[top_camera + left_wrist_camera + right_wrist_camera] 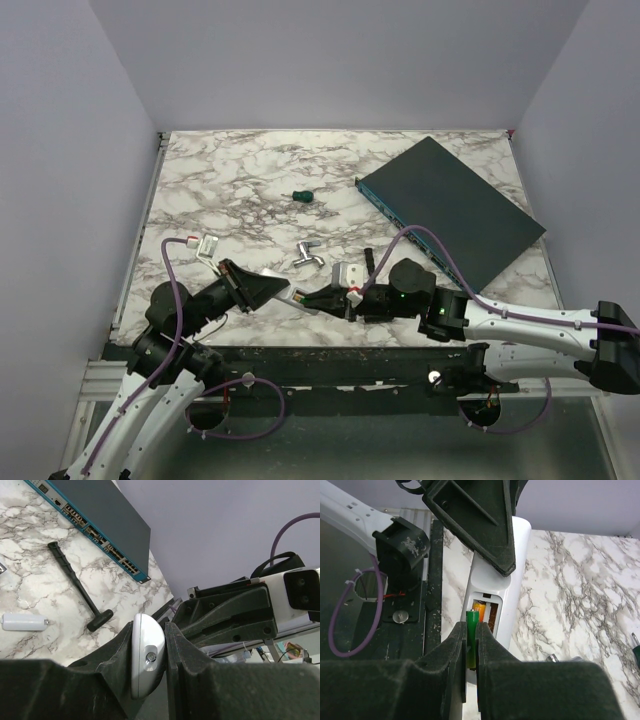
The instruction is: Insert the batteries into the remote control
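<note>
My left tool was pressed onto the small white flat plastic remote control, gripping it edge-on at the lower middle of the left wrist view. My right tool pinched a thin green cylindrical battery at the lower middle of its view, just before the remote's open compartment, where an orange-red battery lay.

no legible text, no readable labels
</note>
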Controlling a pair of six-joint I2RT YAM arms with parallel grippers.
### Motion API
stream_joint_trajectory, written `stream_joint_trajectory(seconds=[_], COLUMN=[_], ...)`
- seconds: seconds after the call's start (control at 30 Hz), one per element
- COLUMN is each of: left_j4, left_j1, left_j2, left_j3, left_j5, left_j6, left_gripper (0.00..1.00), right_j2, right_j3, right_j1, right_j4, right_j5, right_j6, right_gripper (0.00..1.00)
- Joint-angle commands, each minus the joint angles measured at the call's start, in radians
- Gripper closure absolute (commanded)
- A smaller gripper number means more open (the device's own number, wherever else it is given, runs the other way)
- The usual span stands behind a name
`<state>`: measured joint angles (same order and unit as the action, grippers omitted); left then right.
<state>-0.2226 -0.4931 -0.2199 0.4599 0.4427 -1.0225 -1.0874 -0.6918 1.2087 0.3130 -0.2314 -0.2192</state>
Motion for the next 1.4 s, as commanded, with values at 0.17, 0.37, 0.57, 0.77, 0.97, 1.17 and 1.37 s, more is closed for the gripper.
stream_joint_trajectory(seconds=[0.17, 0.37, 0.57, 0.77, 0.97, 1.17, 1.37], left_j4=[0.113, 0.121, 0.122, 0.138, 0.181, 0.216, 0.265], left_j1=[-0.005, -0.005, -0.005, -0.006, -0.005, -0.005, -0.005], left_j2=[-0.001, -0.005, -0.003, -0.006, -0.014, -0.014, -0.015], left_j3=[0.023, 0.02, 0.022, 0.021, 0.018, 0.016, -0.007], left_j5=[0.073, 0.077, 0.083, 0.093, 0.12, 0.132, 0.14], left_j6=[-0.05, -0.052, -0.053, -0.06, -0.086, -0.124, -0.176], left_gripper=[1.0, 1.0, 1.0, 1.0, 1.0, 1.0, 1.0], right_j2=[-0.016, -0.031, -0.041, -0.032, -0.007, 0.015, 0.024], right_j3=[-0.008, -0.017, -0.016, -0.005, 0.022, 0.038, 0.032], right_j1=[-0.006, -0.006, -0.005, -0.005, -0.006, -0.006, -0.006], right_j4=[0.072, 0.109, 0.112, 0.087, 0.072, 0.069, 0.048], right_j5=[0.033, 0.047, 0.083, 0.107, 0.142, 0.155, 0.155], right_j6=[-0.029, -0.025, -0.039, -0.055, -0.058, -0.054, -0.068], right_gripper=[0.99, 0.99, 0.99, 0.99, 0.99, 0.95, 0.9])
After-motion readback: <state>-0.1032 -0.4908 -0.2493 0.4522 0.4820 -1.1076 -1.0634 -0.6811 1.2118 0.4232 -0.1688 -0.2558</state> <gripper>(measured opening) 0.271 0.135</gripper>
